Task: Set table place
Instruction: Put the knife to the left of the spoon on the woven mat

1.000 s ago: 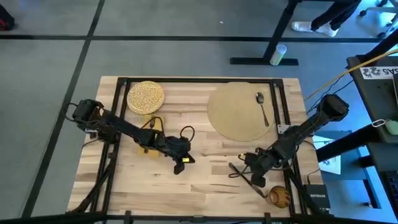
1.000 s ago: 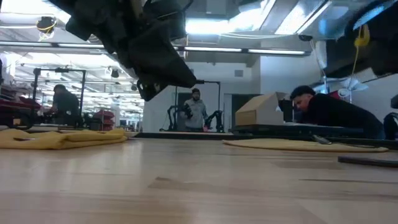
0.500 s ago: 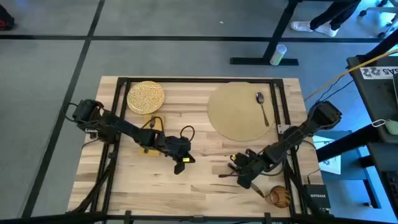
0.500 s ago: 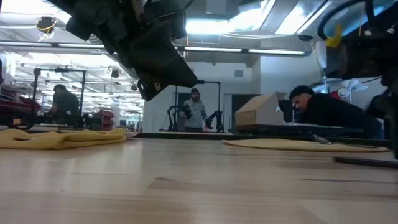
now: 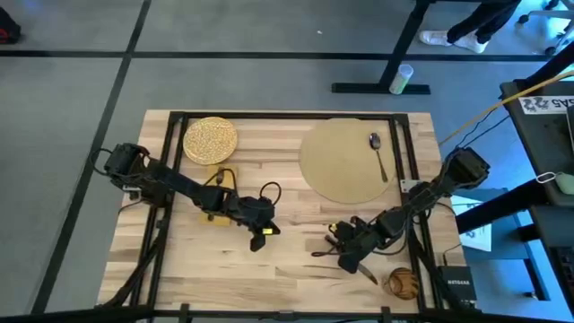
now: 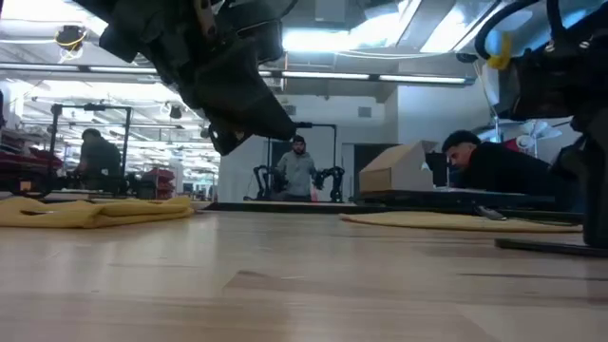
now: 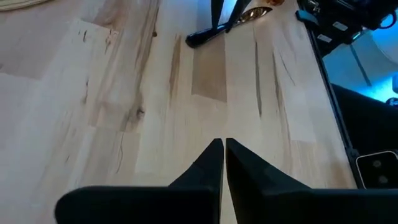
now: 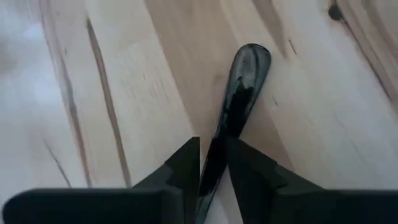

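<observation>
The place, a large round tan mat, lies flat at the far right of the table, and a spoon rests on it. My right gripper is down at the near right, shut on a dark utensil. That utensil shows in the low view down at the tabletop. My left gripper hangs shut above the table's middle, touching nothing. My right gripper pinches the dark utensil's handle between its two fingers, a little back from the rounded free end. The fingers lie along the handle, slanting down toward the table's left. The free end sticks out ahead, low over the wood; whether it rests there, I cannot tell.
A speckled round plate sits at the far left. A mustard napkin lies under the left arm. A brown round object lies near the front right corner. People stand in the room beyond the table.
My right gripper has gone toward the table's near left and come down onto the dark utensil. The utensil's free end has swung toward the table's left. My left arm has kept still.
</observation>
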You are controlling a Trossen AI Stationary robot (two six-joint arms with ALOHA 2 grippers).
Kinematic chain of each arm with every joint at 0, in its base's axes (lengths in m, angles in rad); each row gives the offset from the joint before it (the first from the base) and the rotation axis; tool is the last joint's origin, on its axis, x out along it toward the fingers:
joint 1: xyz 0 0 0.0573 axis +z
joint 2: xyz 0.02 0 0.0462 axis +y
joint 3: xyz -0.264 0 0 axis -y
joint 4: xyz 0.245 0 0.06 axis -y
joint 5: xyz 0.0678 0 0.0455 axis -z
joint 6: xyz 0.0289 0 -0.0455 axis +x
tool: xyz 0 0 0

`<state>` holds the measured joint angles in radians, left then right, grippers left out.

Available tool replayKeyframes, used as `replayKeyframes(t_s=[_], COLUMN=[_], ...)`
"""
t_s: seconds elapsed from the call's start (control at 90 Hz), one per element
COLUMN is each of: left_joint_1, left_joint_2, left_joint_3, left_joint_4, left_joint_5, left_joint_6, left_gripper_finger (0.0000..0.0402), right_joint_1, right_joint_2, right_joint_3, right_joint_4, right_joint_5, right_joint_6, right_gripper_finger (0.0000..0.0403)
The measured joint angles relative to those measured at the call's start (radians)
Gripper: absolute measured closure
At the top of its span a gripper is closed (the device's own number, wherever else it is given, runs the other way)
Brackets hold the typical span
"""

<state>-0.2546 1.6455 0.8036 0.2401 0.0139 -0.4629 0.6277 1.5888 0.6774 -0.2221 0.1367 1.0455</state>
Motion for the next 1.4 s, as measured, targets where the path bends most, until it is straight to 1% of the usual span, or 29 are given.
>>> replayKeyframes(t_s=[0.256,0.4,0.5,0.611,0.756,1.067,1.178,1.322,1.4], left_joint_1=[0.0,0.0,0.0,0.0,0.0,0.0,0.0,0.021,0.044], left_joint_2=[0.0,0.0,0.0,0.0,0.0,0.0,0.0,0.0,0.0], left_joint_3=[0.0,0.0,0.0,0.0,0.0,0.0,0.0,0.0,0.0], left_joint_4=[0.001,0.002,0.001,0.002,0.003,0.003,0.003,0.001,-0.002], left_joint_5=[-0.002,-0.003,-0.003,-0.003,-0.003,-0.003,-0.003,-0.016,-0.022], left_joint_6=[0.002,0.003,0.006,0.007,0.018,0.027,0.041,0.07,0.079], left_gripper_finger=[0.0402,0.0402,0.0402,0.0402,0.0402,0.0402,0.0402,0.0402,0.0402], right_joint_1=[-0.017,-0.049,-0.08,-0.111,-0.166,-0.304,-0.338,-0.341,-0.339], right_joint_2=[0.031,0.032,0.033,0.034,0.037,0.037,0.041,0.04,0.04], right_joint_3=[0.001,0.001,0.0,-0.002,-0.004,-0.005,0.015,0.092,0.133], right_joint_4=[-0.011,-0.004,0.004,0.014,0.071,0.12,0.138,0.126,0.094], right_joint_5=[0.013,0.018,0.055,0.07,0.083,0.083,0.055,-0.02,-0.034], right_joint_6=[0.003,-0.046,-0.092,-0.138,-0.224,-0.405,-0.491,-0.581,-0.608], right_gripper_finger=[0.0333,0.0371,0.0396,0.0397,0.0402,0.0402,0.0402,0.0402,0.0402])
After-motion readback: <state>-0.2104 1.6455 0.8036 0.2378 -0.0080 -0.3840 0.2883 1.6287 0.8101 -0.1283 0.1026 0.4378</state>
